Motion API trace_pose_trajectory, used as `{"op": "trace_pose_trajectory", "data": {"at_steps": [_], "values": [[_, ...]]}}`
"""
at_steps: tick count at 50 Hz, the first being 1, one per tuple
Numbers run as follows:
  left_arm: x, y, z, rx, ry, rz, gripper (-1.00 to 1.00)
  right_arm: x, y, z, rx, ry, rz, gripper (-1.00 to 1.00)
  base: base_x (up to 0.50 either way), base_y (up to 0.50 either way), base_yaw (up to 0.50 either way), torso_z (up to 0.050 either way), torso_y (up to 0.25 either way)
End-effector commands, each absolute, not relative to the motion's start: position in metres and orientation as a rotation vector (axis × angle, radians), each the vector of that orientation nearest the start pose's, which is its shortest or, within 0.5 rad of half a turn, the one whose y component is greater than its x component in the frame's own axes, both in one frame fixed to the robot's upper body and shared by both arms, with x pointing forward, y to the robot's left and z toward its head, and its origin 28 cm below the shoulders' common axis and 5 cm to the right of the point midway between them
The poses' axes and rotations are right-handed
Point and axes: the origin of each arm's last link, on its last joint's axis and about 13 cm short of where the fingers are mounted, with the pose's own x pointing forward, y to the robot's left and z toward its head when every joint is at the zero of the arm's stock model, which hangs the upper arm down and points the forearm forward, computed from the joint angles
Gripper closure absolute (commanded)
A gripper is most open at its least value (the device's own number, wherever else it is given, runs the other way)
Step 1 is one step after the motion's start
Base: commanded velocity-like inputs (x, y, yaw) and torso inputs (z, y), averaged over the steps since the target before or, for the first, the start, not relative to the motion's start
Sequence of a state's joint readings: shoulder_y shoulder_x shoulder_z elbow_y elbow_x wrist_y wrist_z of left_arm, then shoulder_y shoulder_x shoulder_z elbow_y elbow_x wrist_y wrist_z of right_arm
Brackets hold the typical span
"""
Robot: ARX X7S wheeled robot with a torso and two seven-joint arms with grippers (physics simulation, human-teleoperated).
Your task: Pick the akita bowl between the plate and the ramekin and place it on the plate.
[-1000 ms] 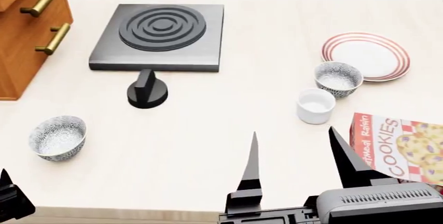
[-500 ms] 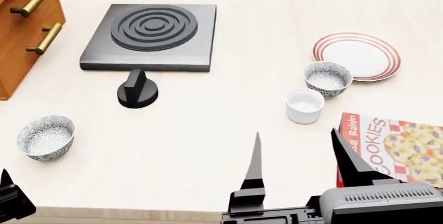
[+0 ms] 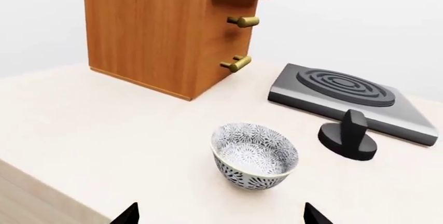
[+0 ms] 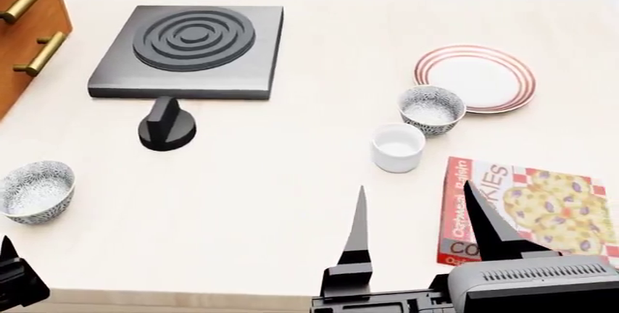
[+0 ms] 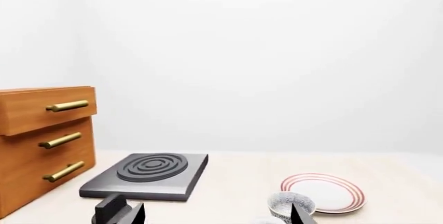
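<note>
Akita bowl [image 4: 431,109] upright on the counter [image 4: 280,182], right side, sitting between the plate [image 4: 475,77] and the ramekin [image 4: 398,147]: plate just beyond it to the far right, rim close to the bowl but contact not resolvable; ramekin just near-left of it, small gap visible. Nothing on the plate, bowl untouched. Right gripper [image 4: 418,219] low at the near edge, near-left of the ramekin and well short of the bowl, fingers spread wide with nothing between them; tips only at the edge of the right wrist view, with the bowl [image 5: 291,206] and plate [image 5: 322,192] ahead. Cookie box [image 4: 527,215] flat on the counter, right of the gripper, near of the ramekin. Twin bowl [image 4: 36,192] far off at the near left, well apart from everything on the right; also centred in the left wrist view [image 3: 254,155], upright and empty. Left gripper [image 3: 220,214] showing just two dark tips set wide apart, short of the twin bowl, holding nothing; in the head view only a dark sliver at the near-left corner. Hotplate [image 4: 188,51] at far left-centre, black knob [image 4: 167,127] just near of it. Wooden drawer cabinet [image 4: 27,19] with brass handles at the far left edge.
</note>
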State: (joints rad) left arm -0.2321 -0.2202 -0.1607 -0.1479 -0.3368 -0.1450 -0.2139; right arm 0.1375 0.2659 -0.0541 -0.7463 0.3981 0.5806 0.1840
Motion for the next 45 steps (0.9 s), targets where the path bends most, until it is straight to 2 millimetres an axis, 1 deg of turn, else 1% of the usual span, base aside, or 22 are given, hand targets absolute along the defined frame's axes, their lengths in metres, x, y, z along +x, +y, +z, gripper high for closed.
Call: {"op": "trace_pose_trajectory", "data": {"at_steps": [1, 45], "values": [[0.2592, 0.2927, 0.0399, -0.16, 0.028, 0.38, -1.0, 0.1993, -0.1062, 0.1534, 0.055, -0.243, 0.134, -1.0, 0.0, -0.18, 0.0, 0.0, 0.0], [0.2586, 0.2924, 0.0404, -0.16, 0.028, 0.381, -1.0, 0.2002, -0.1073, 0.1517, 0.059, -0.239, 0.134, -1.0, 0.0, -0.18, 0.0, 0.0, 0.0]]}}
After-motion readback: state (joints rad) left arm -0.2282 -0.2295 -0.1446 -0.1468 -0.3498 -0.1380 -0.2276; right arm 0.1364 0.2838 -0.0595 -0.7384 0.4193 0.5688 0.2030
